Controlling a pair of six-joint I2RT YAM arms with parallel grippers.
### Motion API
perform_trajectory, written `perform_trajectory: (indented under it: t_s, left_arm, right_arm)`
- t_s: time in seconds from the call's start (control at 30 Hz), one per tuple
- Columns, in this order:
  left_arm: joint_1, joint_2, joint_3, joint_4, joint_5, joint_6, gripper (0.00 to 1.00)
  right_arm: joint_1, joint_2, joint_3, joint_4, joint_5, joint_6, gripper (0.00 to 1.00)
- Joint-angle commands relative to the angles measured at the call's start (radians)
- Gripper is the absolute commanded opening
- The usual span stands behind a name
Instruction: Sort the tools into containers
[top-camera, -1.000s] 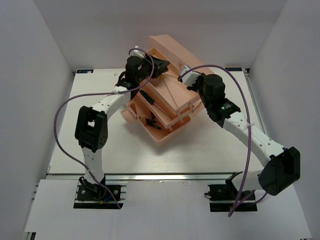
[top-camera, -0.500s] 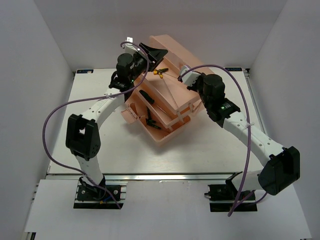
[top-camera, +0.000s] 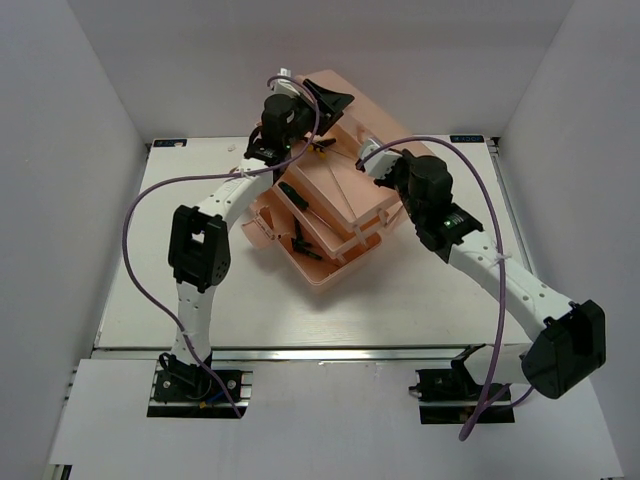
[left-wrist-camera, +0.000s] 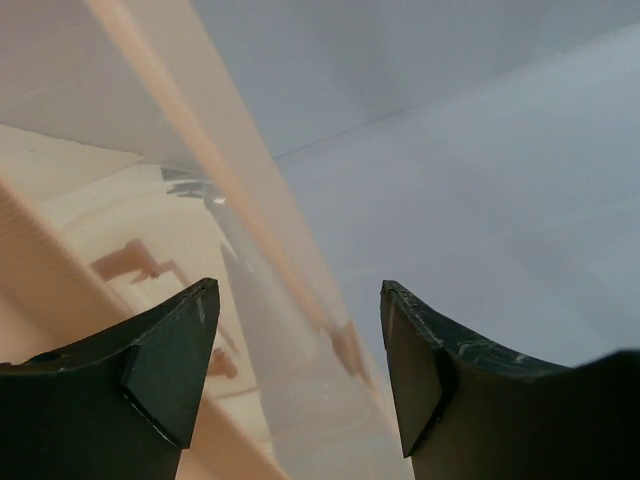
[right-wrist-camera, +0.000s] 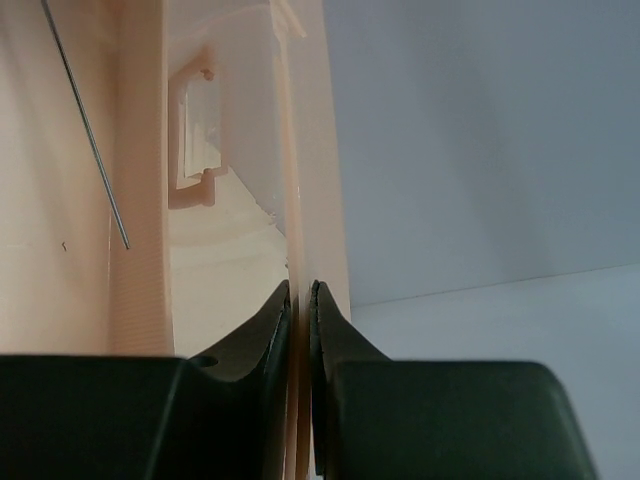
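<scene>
The salmon-pink toolbox (top-camera: 338, 262) stands open mid-table with its trays fanned out. My left gripper (top-camera: 335, 102) is open and empty, up by the raised lid (top-camera: 362, 100); its wrist view shows only the lid's edge (left-wrist-camera: 225, 180) between its fingertips (left-wrist-camera: 297, 300). My right gripper (top-camera: 372, 162) is shut on the edge of the toolbox's raised lid. Yellow-black pliers (top-camera: 319, 149) lie in the top tray. A thin metal rod (top-camera: 346, 186) lies in the tray, also in the right wrist view (right-wrist-camera: 85, 130). Black-handled screwdrivers lie in a lower tray (top-camera: 293, 195) and the base (top-camera: 300, 243).
The white table (top-camera: 420, 300) surrounds the toolbox, with white walls on three sides. Purple cables loop from both arms. The left arm's elbow (top-camera: 200, 245) stands left of the toolbox.
My left gripper has lifted off the top tray and moved back toward the lid, open; the yellow-black pliers now show lying in that tray. The right gripper has stayed clamped on the lid's edge.
</scene>
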Motion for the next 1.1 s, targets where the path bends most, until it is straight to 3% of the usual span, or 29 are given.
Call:
perform_trajectory:
  t_s: [0.0, 0.1, 0.13, 0.2, 0.23, 0.3, 0.33, 0.43, 0.6, 0.7, 0.8, 0.83, 0.93, 1.07]
  left_arm:
    - [-0.017, -0.002, 0.097, -0.017, -0.013, 0.006, 0.73]
    - [-0.019, 0.008, 0.113, -0.033, -0.021, -0.001, 0.44]
    - [-0.019, 0.007, 0.111, -0.037, -0.022, -0.003, 0.26]
    - [-0.019, -0.005, 0.099, -0.045, -0.028, 0.0, 0.13]
    - [-0.019, -0.01, 0.091, -0.048, -0.03, 0.0, 0.05]
    - [-0.019, -0.031, 0.067, -0.048, -0.038, 0.002, 0.0]
    - [-0.017, -0.044, 0.056, -0.05, -0.044, 0.008, 0.0]
    - [-0.009, -0.054, 0.047, -0.047, -0.044, 0.005, 0.0]
    - [0.01, -0.065, 0.035, -0.021, -0.025, -0.02, 0.0]
    - [0.021, -0.068, 0.031, -0.001, -0.001, -0.04, 0.0]
    - [0.03, -0.087, 0.007, 0.028, 0.024, -0.063, 0.0]
    - [0.032, -0.106, -0.016, 0.035, 0.031, -0.066, 0.0]
    - [0.041, -0.149, -0.07, 0.064, 0.037, -0.072, 0.0]
    - [0.061, -0.258, -0.233, 0.125, 0.056, -0.092, 0.0]
  right_arm:
    - [0.024, -0.096, 0.028, 0.253, -0.06, 0.015, 0.0]
    - [0.026, -0.101, 0.016, 0.25, -0.06, 0.017, 0.0]
    - [0.026, -0.102, 0.014, 0.252, -0.058, 0.02, 0.0]
    - [0.026, -0.105, 0.013, 0.244, -0.06, 0.021, 0.0]
    - [0.026, -0.107, 0.011, 0.242, -0.063, 0.023, 0.16]
    - [0.026, -0.111, 0.013, 0.227, -0.069, 0.027, 0.33]
    - [0.026, -0.119, 0.022, 0.212, -0.075, 0.044, 0.47]
    - [0.021, -0.147, 0.065, 0.145, -0.15, 0.085, 0.65]
    - [0.0, -0.301, 0.065, -0.067, -0.571, 0.029, 0.79]
    - [-0.003, -0.361, 0.017, -0.243, -0.922, -0.13, 0.79]
    - [-0.002, -0.32, 0.072, -0.554, -1.101, -0.284, 0.68]
    - [-0.003, -0.281, 0.094, -0.712, -1.13, -0.38, 0.58]
    - [0.0, -0.205, 0.149, -0.856, -1.183, -0.451, 0.4]
    - [0.029, -0.164, 0.108, -0.913, -1.137, -0.477, 0.38]
